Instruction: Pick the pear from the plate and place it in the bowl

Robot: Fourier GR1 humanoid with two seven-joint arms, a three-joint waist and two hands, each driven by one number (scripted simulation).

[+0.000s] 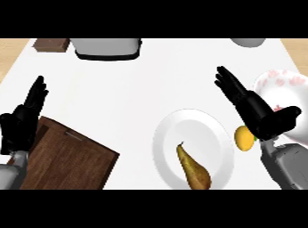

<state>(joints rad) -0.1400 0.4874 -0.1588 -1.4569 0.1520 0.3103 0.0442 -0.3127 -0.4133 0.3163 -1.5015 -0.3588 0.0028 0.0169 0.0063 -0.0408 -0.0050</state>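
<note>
Low on the white plate (173,133), bottom centre of frame, lies the pear (193,168), stem aimed up-left (fat end down-right). Both my right hand (258,111), left of the bowl (301,89), and left hand (20,120) show straight fingers, holding nothing.

Counter (137,84): white top, filling most of the view, narrowing toward the far end.
Edges: pale wood (2,53) shows beyond the white at the far left and far right.
Cutting board (71,156): dark brown wood, lying at the near left, set at a slant.
Far edge: a grey appliance (107,48) on a black base, a small brown block (50,44) to its left, a grey rounded object (249,42) toward the right.
Light: even, soft shadows.
</note>
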